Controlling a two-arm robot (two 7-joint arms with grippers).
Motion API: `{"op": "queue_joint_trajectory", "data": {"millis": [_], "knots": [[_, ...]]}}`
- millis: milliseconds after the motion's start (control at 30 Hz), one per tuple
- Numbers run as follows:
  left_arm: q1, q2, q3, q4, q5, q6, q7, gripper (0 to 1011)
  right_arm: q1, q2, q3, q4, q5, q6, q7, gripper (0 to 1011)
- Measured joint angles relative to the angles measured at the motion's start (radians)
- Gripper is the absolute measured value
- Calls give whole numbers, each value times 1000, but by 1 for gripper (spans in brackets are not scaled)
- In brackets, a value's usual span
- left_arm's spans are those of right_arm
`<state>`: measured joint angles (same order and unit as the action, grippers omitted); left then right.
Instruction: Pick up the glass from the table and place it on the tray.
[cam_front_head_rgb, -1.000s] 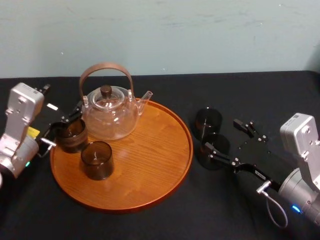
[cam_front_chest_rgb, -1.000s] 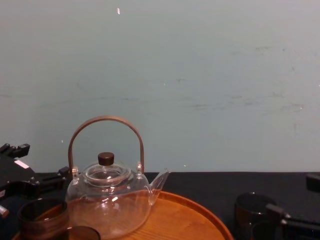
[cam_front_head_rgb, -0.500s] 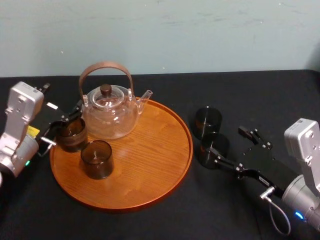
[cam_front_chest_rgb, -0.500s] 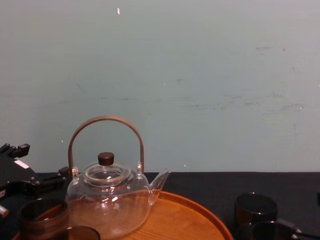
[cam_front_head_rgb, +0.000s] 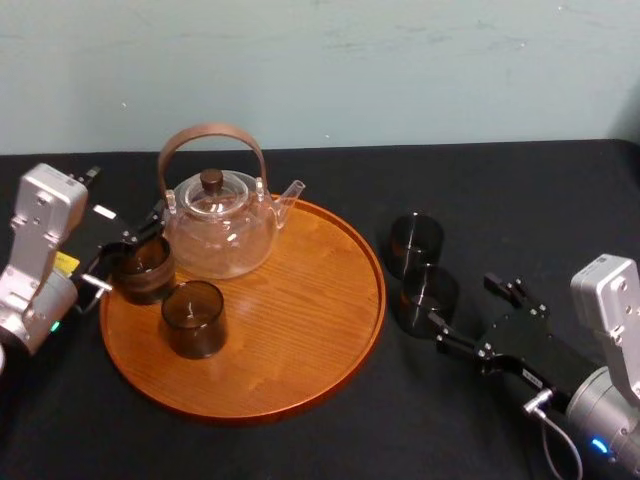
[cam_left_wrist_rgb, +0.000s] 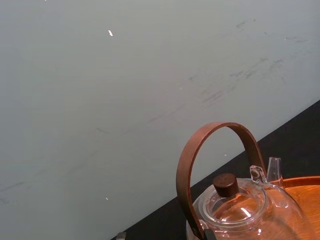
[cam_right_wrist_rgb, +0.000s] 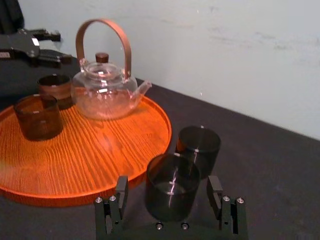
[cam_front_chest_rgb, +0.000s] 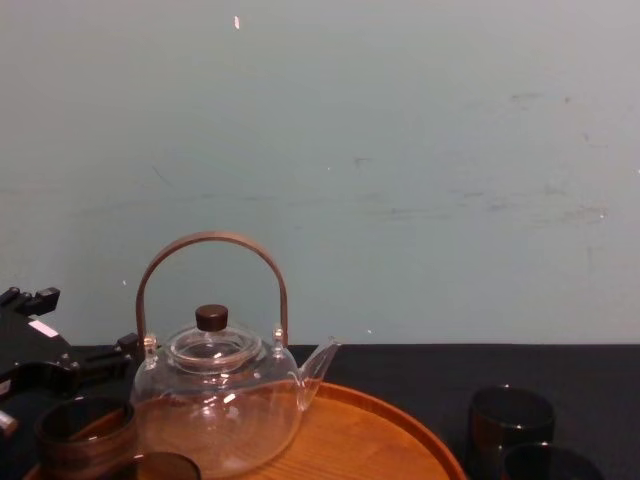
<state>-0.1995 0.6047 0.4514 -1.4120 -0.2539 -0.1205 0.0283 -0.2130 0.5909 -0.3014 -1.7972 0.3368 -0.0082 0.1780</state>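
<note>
Two dark glasses stand on the black table (cam_front_head_rgb: 500, 190) right of the round wooden tray (cam_front_head_rgb: 300, 330): a nearer glass (cam_front_head_rgb: 428, 298) (cam_right_wrist_rgb: 172, 187) (cam_front_chest_rgb: 545, 462) and a farther glass (cam_front_head_rgb: 415, 243) (cam_right_wrist_rgb: 199, 145) (cam_front_chest_rgb: 510, 415). My right gripper (cam_front_head_rgb: 468, 312) (cam_right_wrist_rgb: 168, 184) is open and low, its fingertips just short of the nearer glass, holding nothing. On the tray are a clear glass teapot (cam_front_head_rgb: 220, 225) and two brown glasses (cam_front_head_rgb: 194, 318) (cam_front_head_rgb: 142, 268). My left gripper (cam_front_head_rgb: 125, 250) is open at the tray's left edge, by the left brown glass.
The teapot's tall brown handle (cam_front_chest_rgb: 212, 270) (cam_left_wrist_rgb: 215, 150) rises over the tray's back left. The tray's front and right half (cam_right_wrist_rgb: 100, 150) is bare wood. A pale wall (cam_front_head_rgb: 400, 60) runs behind the table. Black cloth stretches right of the glasses.
My right gripper has come down, just short of the nearer dark glass. Both dark glasses stayed put. The left arm has not moved.
</note>
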Motion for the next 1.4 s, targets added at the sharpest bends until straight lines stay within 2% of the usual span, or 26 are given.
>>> {"op": "queue_joint_trajectory", "data": {"millis": [467, 1400], "knots": [[0, 0, 0, 0, 0, 0, 0, 1001, 10, -47, 15, 61, -7, 10, 30, 1002], [0, 0, 0, 0, 0, 0, 0, 1001, 126, -152, 26, 204, -54, 51, 120, 1002]]}}
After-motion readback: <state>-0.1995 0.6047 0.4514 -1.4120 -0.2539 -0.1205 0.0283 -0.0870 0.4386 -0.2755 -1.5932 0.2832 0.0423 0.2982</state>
